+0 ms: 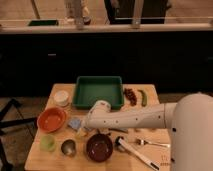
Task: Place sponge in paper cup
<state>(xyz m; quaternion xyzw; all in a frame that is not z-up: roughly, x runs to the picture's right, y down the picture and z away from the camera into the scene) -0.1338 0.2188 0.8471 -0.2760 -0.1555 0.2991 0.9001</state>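
Observation:
The sponge [74, 122] is a small blue-grey block lying flat on the wooden table, just right of the orange bowl. The paper cup [61, 97] is short and white and stands at the table's back left, beside the green tray. My white arm reaches in from the right across the table's middle. My gripper [82, 130] is at its left end, low over the table and right at the sponge's right edge. The arm's wrist covers part of the gripper.
An orange bowl [51, 119], a translucent green cup [48, 142], a metal cup [68, 147] and a dark brown bowl [99, 146] stand along the front left. A green tray [98, 91] is at the back. Grapes [131, 95], a green pepper [144, 97] and utensils [136, 151] lie right.

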